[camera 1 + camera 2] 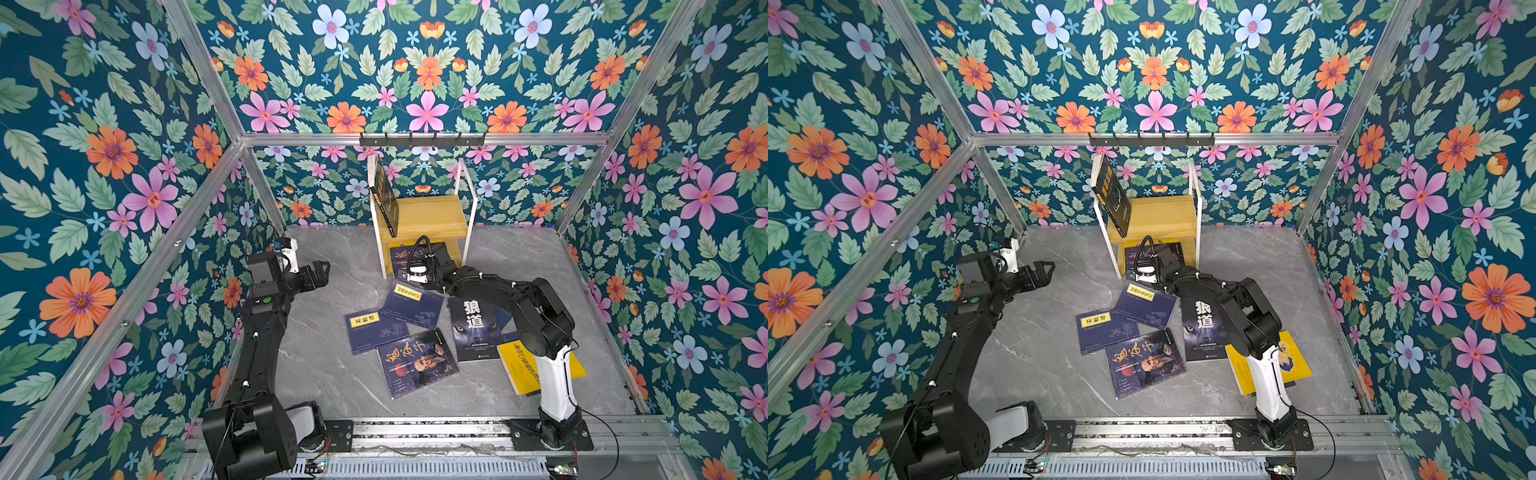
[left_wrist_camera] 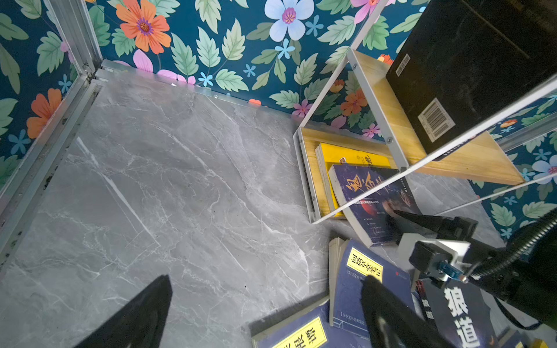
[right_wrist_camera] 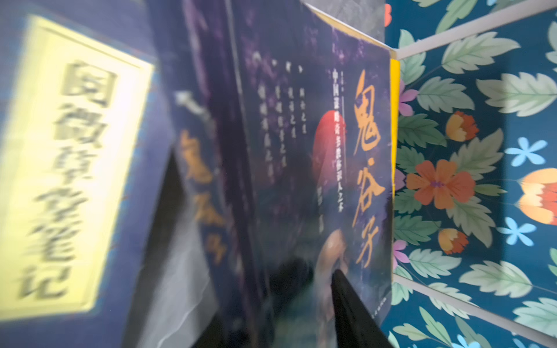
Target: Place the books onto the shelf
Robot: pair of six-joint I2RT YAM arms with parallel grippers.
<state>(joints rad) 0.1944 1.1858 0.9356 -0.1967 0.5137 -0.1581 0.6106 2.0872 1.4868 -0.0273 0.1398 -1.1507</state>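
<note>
The left third of the surface (image 1: 328, 374) is bare from near edge to far wall. Loose books (image 1: 417, 361) clutter its middle and right. The shelf (image 1: 436, 214) has its upper board free right of a leaning black book (image 1: 384, 199). Two books (image 2: 370, 192) and the right arm (image 1: 498, 286) block the lower tier.

In both top views the left arm (image 1: 257, 332) is showing black casings throughout, carrying a small green dot (image 1: 266, 299) on one joint, white clips along its long link and a white shell (image 1: 302, 419) at the lower left base. The right arm (image 1: 540, 316) is wearing rounded black housings above a white tube link (image 1: 555, 386), ending in a bolted black base plate (image 1: 523, 434). A ribbed black cable (image 2: 518, 248) is looping from its wrist. The left pincer (image 1: 325, 274) is showing tapered black fingers (image 2: 138, 313).
</note>
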